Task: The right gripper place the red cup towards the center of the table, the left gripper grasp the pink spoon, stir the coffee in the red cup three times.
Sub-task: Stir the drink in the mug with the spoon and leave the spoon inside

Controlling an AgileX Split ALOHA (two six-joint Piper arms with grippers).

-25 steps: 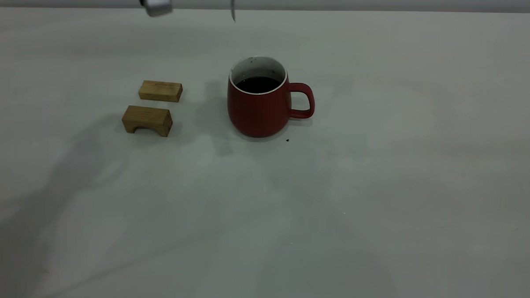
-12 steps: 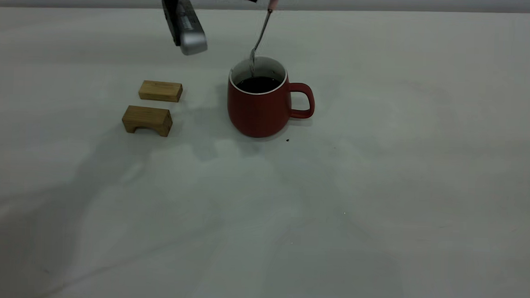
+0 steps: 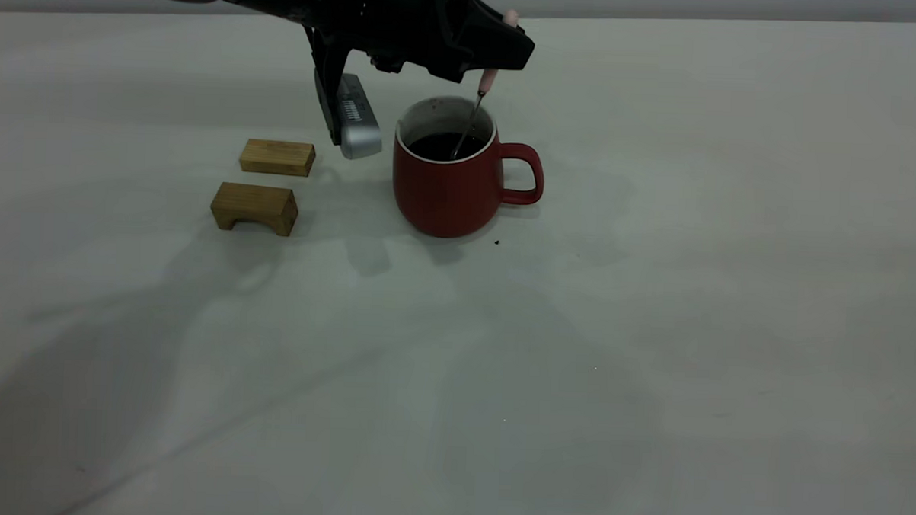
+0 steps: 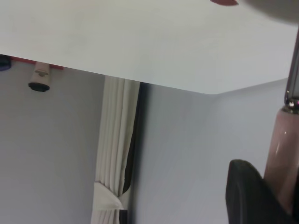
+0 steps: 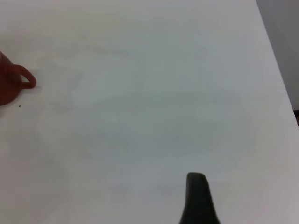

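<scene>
The red cup (image 3: 445, 192) stands upright near the middle of the table (image 3: 654, 310), its handle pointing right, with dark coffee (image 3: 435, 145) inside. My left gripper (image 3: 503, 49) hovers just above the cup, shut on the pink spoon (image 3: 488, 80). The spoon's grey neck slants down into the coffee and its bowl is hidden there. The left wrist view shows a black finger (image 4: 247, 196) against the pink handle (image 4: 282, 149). My right gripper (image 5: 197, 198) is high over bare table far to the right of the cup (image 5: 7, 86), and is outside the exterior view.
Two small wooden blocks (image 3: 277, 157) (image 3: 255, 207) lie left of the cup. The left arm's silver-grey block (image 3: 356, 124) hangs close beside the cup's left side. A dark speck (image 3: 497, 242) lies by the cup's base.
The left arm has come down and forward over the cup. The spoon, first high above, then at the rim, now dips into the coffee. Cup and blocks have not moved.
</scene>
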